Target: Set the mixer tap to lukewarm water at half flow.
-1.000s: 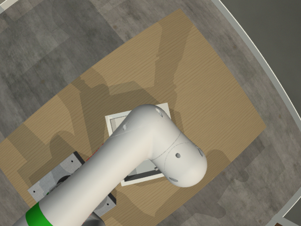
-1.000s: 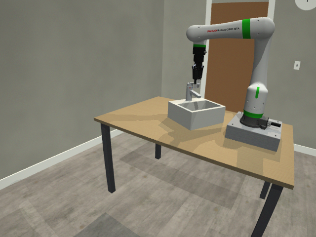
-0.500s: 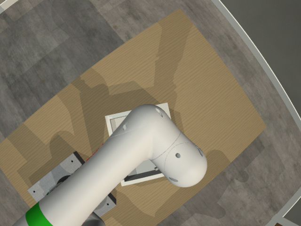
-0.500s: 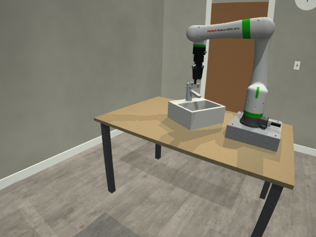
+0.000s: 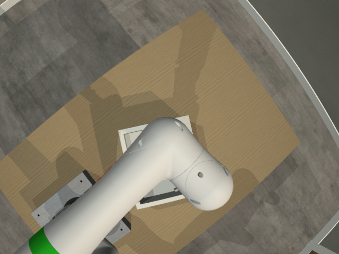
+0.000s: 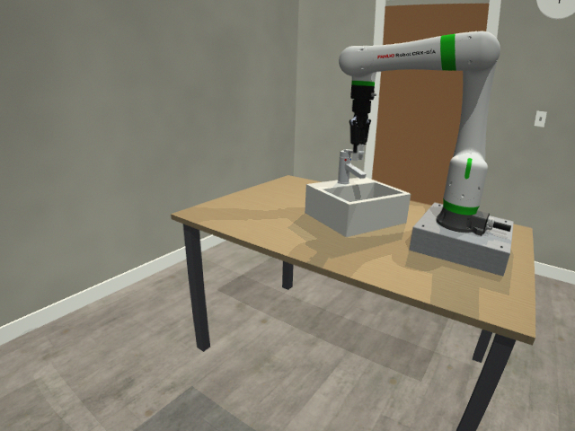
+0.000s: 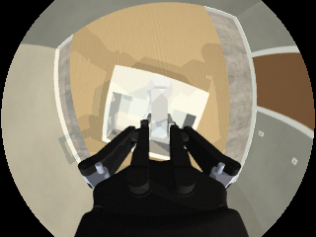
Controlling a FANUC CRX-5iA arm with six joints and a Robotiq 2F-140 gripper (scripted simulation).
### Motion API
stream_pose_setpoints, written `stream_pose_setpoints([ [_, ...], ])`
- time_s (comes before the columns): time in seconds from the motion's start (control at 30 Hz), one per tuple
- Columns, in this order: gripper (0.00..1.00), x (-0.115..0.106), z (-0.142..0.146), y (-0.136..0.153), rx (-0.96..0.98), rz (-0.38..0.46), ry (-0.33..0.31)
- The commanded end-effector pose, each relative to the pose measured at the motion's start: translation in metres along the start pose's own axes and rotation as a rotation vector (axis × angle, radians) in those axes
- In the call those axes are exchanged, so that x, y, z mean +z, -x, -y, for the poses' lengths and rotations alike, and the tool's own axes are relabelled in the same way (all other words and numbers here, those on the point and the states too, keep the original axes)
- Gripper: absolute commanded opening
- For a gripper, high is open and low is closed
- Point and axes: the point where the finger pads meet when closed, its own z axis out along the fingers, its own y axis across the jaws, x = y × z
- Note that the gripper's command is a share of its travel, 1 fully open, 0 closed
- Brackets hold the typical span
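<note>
A grey mixer tap (image 6: 346, 168) stands at the far rim of a white square basin (image 6: 358, 205) on the wooden table. Its spout reaches out over the basin, and a red dot shows on its body. My gripper (image 6: 357, 147) hangs straight down from the arm and is shut on the tap's lever (image 6: 350, 151) at the tap's top. In the wrist view the two fingers clamp the pale lever (image 7: 158, 128) above the basin (image 7: 158, 111). In the overhead view the arm hides the tap and most of the basin.
The robot's grey base block (image 6: 462, 241) stands on the table to the right of the basin. A brown door (image 6: 429, 101) and grey walls lie behind the table. Open tabletop lies to the basin's front and left.
</note>
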Motion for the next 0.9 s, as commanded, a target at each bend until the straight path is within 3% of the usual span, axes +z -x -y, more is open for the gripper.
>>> stream_pose_setpoints([
  [0.0,0.0,0.0,0.0,0.0,0.0,0.0,0.0],
  [0.37,0.0,0.0,0.001,0.0,0.02,0.0,0.0],
  [0.63,0.0,0.0,0.016,-0.002,0.263,0.0,0.0],
  [0.87,0.0,0.0,0.017,-0.003,0.283,0.0,0.0],
])
